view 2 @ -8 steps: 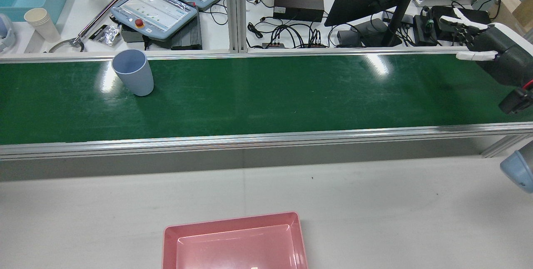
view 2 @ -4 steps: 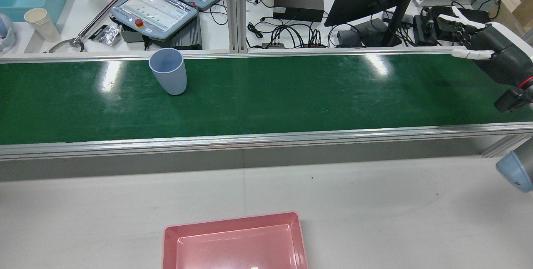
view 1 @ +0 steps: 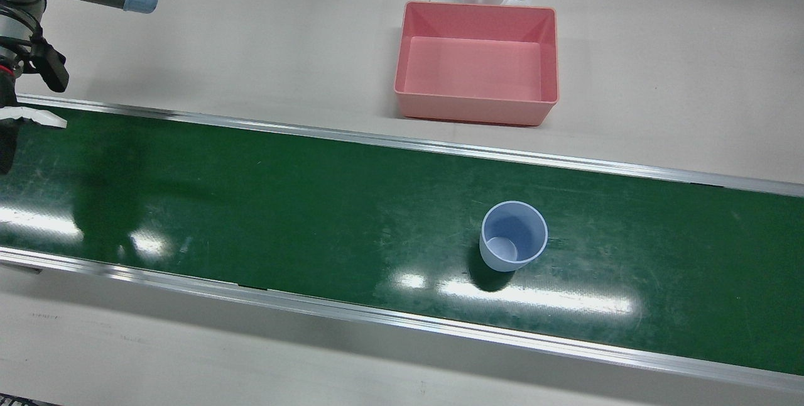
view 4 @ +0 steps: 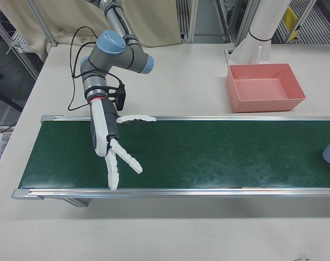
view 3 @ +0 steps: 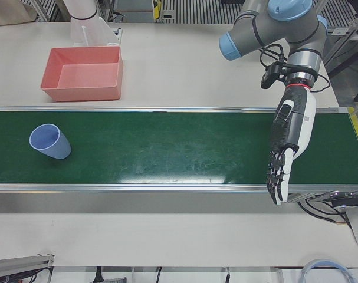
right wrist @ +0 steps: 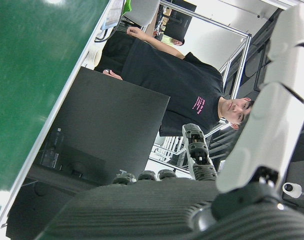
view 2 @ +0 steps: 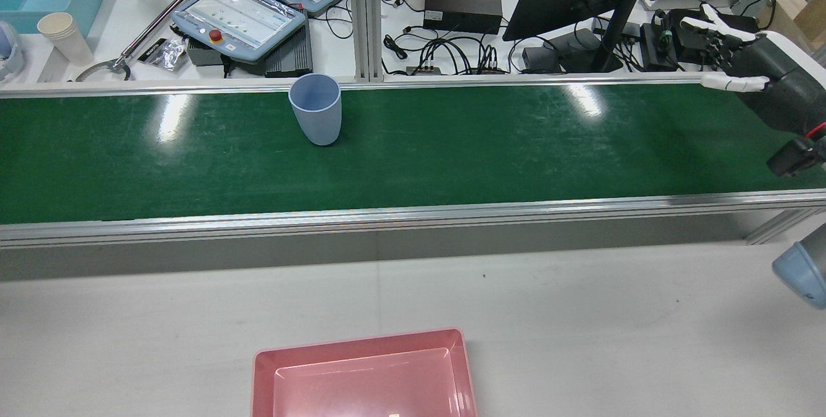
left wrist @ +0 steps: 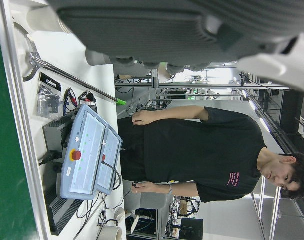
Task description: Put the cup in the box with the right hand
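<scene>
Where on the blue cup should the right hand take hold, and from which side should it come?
Judging from its pose, grip the cup around its side wall, below the rim. It stands upright, mouth open, alone on the green belt, so the open right hand could wrap it from the side rather than from above.

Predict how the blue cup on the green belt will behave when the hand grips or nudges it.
The cup is tall, narrowing to a small base, so a high nudge would probably tip it. It looks empty and thin-walled, so likely light. Its smooth, tapered side may slip downward out of a loose grip.
</scene>
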`<action>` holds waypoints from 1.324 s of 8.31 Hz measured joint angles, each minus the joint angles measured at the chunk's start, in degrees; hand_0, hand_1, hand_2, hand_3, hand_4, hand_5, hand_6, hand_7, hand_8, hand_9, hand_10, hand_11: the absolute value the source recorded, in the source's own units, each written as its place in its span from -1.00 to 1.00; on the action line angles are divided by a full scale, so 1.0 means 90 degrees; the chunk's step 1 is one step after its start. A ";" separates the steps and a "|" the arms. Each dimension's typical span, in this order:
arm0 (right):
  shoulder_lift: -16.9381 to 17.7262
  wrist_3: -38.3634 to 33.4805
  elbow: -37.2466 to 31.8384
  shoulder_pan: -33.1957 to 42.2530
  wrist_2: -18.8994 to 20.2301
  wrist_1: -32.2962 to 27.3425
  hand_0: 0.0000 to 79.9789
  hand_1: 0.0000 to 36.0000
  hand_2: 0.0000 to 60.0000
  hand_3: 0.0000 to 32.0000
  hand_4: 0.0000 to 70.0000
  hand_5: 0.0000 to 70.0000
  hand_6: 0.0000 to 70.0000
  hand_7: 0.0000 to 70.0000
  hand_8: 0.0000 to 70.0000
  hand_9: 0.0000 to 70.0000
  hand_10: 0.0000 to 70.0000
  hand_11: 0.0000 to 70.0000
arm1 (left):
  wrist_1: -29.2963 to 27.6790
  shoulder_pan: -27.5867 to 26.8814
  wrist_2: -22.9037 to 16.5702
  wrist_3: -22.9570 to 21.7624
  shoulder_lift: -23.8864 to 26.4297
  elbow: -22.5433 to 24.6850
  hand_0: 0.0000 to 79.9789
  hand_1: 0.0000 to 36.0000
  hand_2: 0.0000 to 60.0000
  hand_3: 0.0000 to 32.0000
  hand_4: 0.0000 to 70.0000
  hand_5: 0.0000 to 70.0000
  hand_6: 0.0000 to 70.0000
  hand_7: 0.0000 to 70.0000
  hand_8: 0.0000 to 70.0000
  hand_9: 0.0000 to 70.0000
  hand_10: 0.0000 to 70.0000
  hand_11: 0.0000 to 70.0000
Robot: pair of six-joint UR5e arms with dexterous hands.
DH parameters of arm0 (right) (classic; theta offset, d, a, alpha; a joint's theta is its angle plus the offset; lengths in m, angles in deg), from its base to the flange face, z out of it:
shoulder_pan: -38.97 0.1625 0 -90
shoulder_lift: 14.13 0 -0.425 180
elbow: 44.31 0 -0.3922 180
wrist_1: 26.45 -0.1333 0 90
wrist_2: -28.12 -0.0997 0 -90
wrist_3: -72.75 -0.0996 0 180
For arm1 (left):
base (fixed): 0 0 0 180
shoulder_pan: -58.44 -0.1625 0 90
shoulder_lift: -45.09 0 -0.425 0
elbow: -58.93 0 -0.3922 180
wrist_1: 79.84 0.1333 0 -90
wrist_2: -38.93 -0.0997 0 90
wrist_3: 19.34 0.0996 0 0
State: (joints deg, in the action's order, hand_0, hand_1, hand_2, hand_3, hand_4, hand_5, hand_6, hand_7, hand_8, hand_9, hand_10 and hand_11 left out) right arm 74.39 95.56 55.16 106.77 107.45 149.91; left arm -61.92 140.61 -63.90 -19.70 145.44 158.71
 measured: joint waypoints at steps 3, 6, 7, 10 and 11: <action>0.0215 0.0037 0.0009 -0.0035 -0.0003 0.0004 0.36 0.40 -0.70 -1.00 -1.00 -0.79 -0.99 -1.00 -0.99 -1.00 -1.00 -1.00 | 0.0001 0.0000 0.0000 -0.0001 0.0002 0.0010 -1.00 -1.00 -1.00 -1.00 -1.00 -1.00 -1.00 -1.00 -1.00 -1.00 -1.00 -1.00; 0.0218 0.0068 0.0009 -0.0059 0.0010 0.0004 0.26 0.20 -0.65 -1.00 -1.00 -0.82 -0.99 -1.00 -0.99 -1.00 -1.00 -1.00 | 0.0001 0.0000 0.0000 0.0000 -0.0001 0.0008 -1.00 -1.00 -1.00 -1.00 -1.00 -1.00 -1.00 -1.00 -1.00 -1.00 -1.00 -1.00; 0.0207 0.0079 -0.0005 -0.0079 0.0012 0.0004 0.24 0.16 -0.64 -1.00 -1.00 -0.83 -0.99 -1.00 -0.99 -1.00 -1.00 -1.00 | 0.0001 0.0000 0.0000 0.0001 -0.0001 0.0007 -1.00 -1.00 -1.00 -1.00 -1.00 -1.00 -1.00 -1.00 -1.00 -1.00 -1.00 -1.00; 0.0183 0.0084 -0.0079 -0.0181 0.0003 0.0004 0.24 0.13 -0.62 -1.00 -1.00 -0.83 -0.98 -1.00 -0.99 -1.00 -1.00 -1.00 | 0.0001 0.0000 0.0000 0.0001 0.0001 0.0007 -1.00 -1.00 -1.00 -1.00 -1.00 -1.00 -1.00 -1.00 -1.00 -1.00 -1.00 -1.00; 0.0168 0.0083 -0.0089 -0.0201 -0.0002 0.0004 0.23 0.13 -0.62 -1.00 -1.00 -0.83 -0.99 -1.00 -0.99 -1.00 -1.00 -1.00 | 0.0001 0.0000 0.0000 0.0001 0.0002 0.0007 -1.00 -1.00 -1.00 -1.00 -1.00 -1.00 -1.00 -1.00 -1.00 -1.00 -1.00 -1.00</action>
State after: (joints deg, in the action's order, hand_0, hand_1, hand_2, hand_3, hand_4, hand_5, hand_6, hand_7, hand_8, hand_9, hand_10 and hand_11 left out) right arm 75.90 96.31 54.37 104.97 107.43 149.95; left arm -61.91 140.62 -63.90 -19.69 145.46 158.78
